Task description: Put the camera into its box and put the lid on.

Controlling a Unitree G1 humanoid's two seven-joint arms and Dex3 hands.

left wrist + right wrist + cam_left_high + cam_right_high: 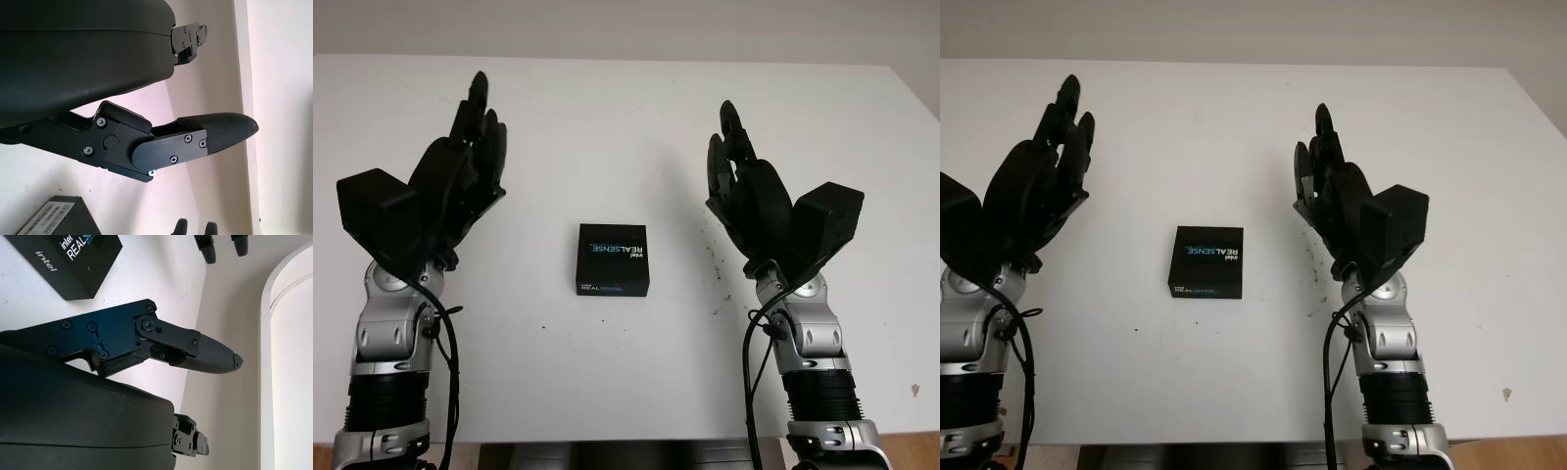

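Sitting in the middle of the white table (626,392) is a small flat black cardboard box (613,259) with its lid on. The black left hand (460,176) is up, open and holding nothing, well apart on one side. The black right hand (744,191) is likewise on the other.
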